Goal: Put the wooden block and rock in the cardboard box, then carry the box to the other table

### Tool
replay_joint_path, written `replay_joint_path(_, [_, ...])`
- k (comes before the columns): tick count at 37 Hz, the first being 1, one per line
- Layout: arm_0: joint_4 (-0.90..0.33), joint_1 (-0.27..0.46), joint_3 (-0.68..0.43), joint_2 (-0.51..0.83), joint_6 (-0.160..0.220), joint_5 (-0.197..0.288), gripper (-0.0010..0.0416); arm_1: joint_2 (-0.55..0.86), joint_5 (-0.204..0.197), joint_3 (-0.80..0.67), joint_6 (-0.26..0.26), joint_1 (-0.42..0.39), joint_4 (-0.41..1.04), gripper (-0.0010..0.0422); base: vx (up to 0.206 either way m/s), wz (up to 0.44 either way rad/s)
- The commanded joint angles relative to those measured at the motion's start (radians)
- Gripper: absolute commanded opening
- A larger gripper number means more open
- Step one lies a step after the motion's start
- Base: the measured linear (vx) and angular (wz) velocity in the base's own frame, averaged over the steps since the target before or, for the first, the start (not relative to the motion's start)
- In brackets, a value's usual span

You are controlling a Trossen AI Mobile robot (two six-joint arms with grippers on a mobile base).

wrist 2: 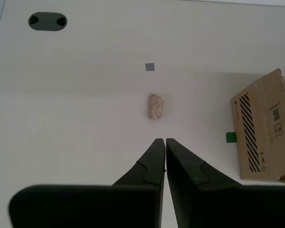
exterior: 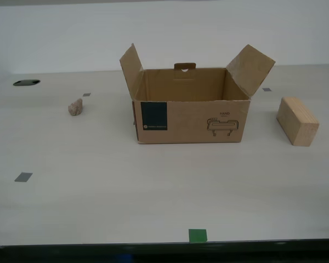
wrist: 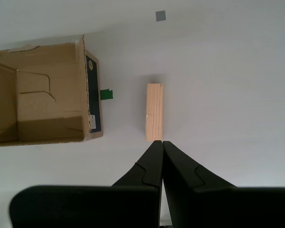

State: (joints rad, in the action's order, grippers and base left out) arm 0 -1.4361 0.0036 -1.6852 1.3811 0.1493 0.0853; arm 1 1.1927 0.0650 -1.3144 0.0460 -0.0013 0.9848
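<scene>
Your first hand [wrist: 162, 142] hangs above the counter [exterior: 153, 192] with fingers pressed together, the wooden block [wrist: 154, 112] lying just ahead of its tips, lengthwise to them, so a spread and a straight descent should straddle it. Your second hand [wrist 2: 164, 140], likewise pressed together, aims at the rock [wrist 2: 156, 106] a little ahead. Beyond both, the cardboard box [exterior: 189, 112] stands between them, flaps splayed, ready to receive.

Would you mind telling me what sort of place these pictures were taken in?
Probably a lab or test bench set up for robot trials. The plain off-white table carries grey tape squares and a green tape mark as position markers, and only a box, a rock and a wooden block are laid out.
</scene>
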Motion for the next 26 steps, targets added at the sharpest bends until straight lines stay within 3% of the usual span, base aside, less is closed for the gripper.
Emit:
replay_joint_path(1, [0.0, -0.001, -0.001, 0.0, 0.0, 0.003, 0.0, 0.0, 0.003, 0.0, -0.001, 0.0, 0.0, 0.0, 0.0, 0.0])
replay_joint_path(20, [0.003, -0.001, -0.001, 0.0, 0.0, 0.003, 0.0, 0.0, 0.002, 0.0, -0.012, 0.001, -0.023, 0.0, 0.0, 0.0])
replay_joint_path(26, [0.044, -0.001, -0.001, 0.0, 0.016, 0.003, 0.0, 0.0, 0.002, 0.0, 0.006, 0.001, -0.034, 0.0, 0.0, 0.0])
